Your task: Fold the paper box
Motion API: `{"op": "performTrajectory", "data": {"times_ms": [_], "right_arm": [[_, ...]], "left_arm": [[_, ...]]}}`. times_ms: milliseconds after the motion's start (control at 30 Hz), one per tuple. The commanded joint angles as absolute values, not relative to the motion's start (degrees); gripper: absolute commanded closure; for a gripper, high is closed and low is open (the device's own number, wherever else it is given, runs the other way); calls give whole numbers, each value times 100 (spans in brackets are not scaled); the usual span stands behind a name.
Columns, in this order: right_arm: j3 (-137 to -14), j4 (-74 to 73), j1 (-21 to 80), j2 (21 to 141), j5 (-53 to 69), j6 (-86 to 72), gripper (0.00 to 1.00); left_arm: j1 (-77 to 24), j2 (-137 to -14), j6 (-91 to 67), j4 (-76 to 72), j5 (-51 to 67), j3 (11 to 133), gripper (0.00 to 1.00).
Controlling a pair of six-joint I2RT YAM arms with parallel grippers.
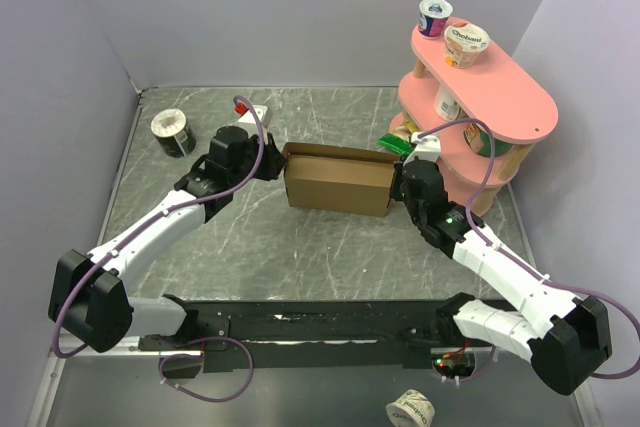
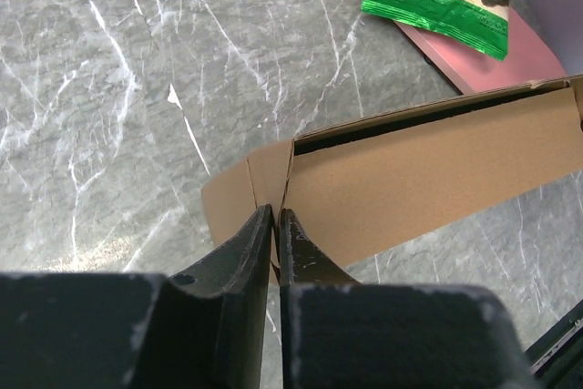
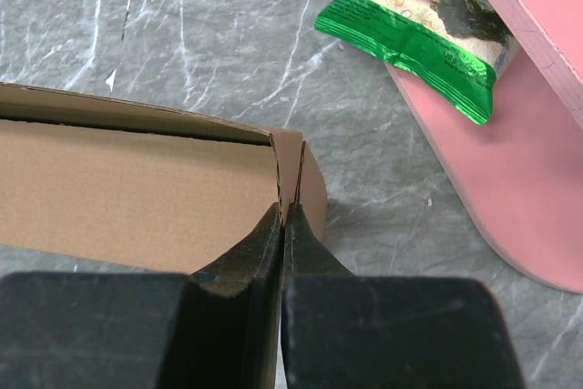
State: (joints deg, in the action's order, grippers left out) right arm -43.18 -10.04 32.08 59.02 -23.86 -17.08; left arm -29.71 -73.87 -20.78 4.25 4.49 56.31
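Lying between: paper box (image 1: 338, 182) | left tool (image 2: 276, 221) pinches left end | right tool (image 3: 284, 216) right end (both narrow)

A robot lab is showing; plain grey walls (image 1: 300, 7) are enclosing a marbled worktop (image 1: 300, 247); cabled arms (image 1: 150, 232) are standing bolted there.

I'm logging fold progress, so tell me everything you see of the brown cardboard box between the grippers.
The plain brown cardboard box is unprinted, shallow and rectangular, held up above the grey marbled tabletop. Its lid looks nearly closed, a dark slit showing along one long edge. A small flap sticks out at each end; the left gripper pinches one, the right gripper the other.
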Motion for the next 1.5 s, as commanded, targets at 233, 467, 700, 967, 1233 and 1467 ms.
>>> {"op": "performTrajectory", "data": {"times_ms": [233, 467, 700, 967, 1233, 1467], "right_arm": [[-4034, -2057, 3349, 6126, -1793, -1811, 100], [-3955, -2013, 3349, 6117, -1819, -1837, 100], [-3929, -1960, 3349, 6109, -1793, -1846, 100], [-3885, -1960, 3349, 6047, -1837, -1828, 100], [-3937, -1995, 3349, 6064, -1863, -1837, 100], [-3964, -2013, 3349, 6073, -1837, -1846, 100]], "left_arm": [[-2944, -7488, -2320, 545, 483, 5661, 99], [-2944, -7462, -2706, 457, 536, 5423, 99], [-2944, -7567, -2936, 413, 791, 5397, 99], [-3041, -7515, -2690, 45, 459, 4730, 99], [-3190, -7207, -2339, -168, 18, 4254, 99], [-3033, -7084, -2320, 316, 280, 4579, 99]]}}
